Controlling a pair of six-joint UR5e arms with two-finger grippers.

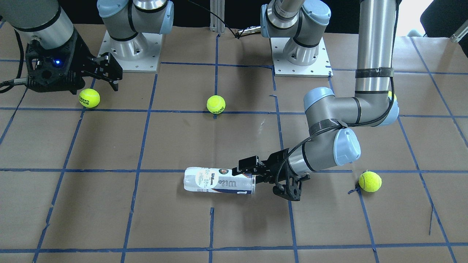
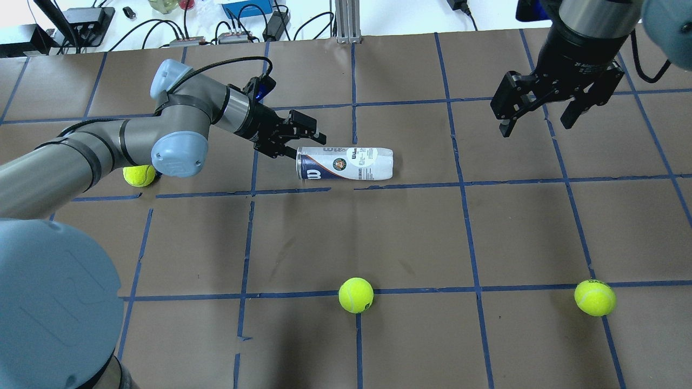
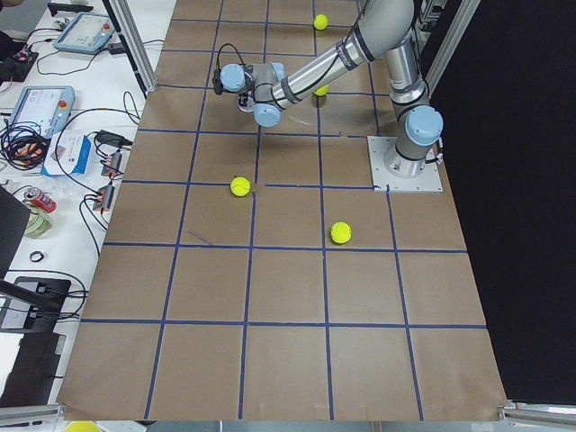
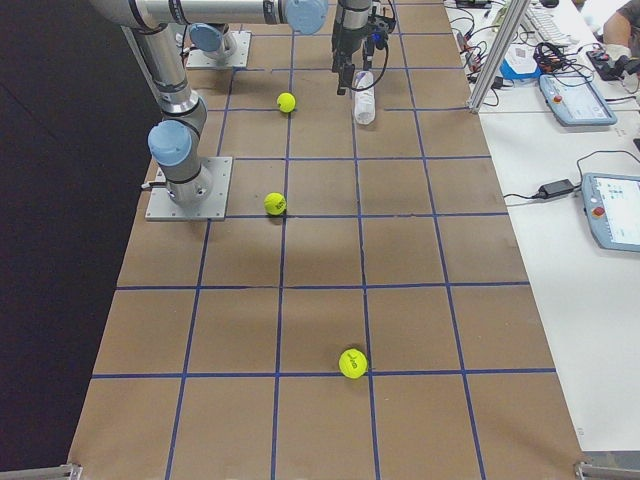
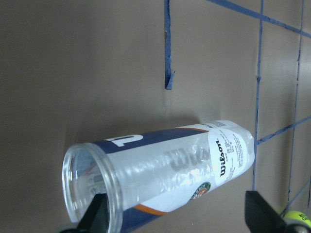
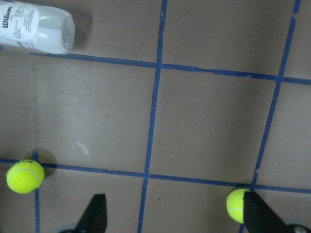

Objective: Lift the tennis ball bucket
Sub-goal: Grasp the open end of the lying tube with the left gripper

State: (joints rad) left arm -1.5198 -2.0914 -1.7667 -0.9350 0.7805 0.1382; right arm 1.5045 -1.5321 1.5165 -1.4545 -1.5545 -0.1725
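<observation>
Tennis ball bucket [image 1: 218,180] on side, open end at tips of spread left jaws, unpinched.

The table [image 2: 411,237] is covered in brown paper, divided into squares by blue tape. The tennis ball bucket [image 2: 346,163] is laid on its side on it, apart from five yellow-green balls, among them a left ball [image 2: 139,175], a centre ball [image 2: 356,295] and a right ball [image 2: 594,297] — the last two set on tape lines.
</observation>
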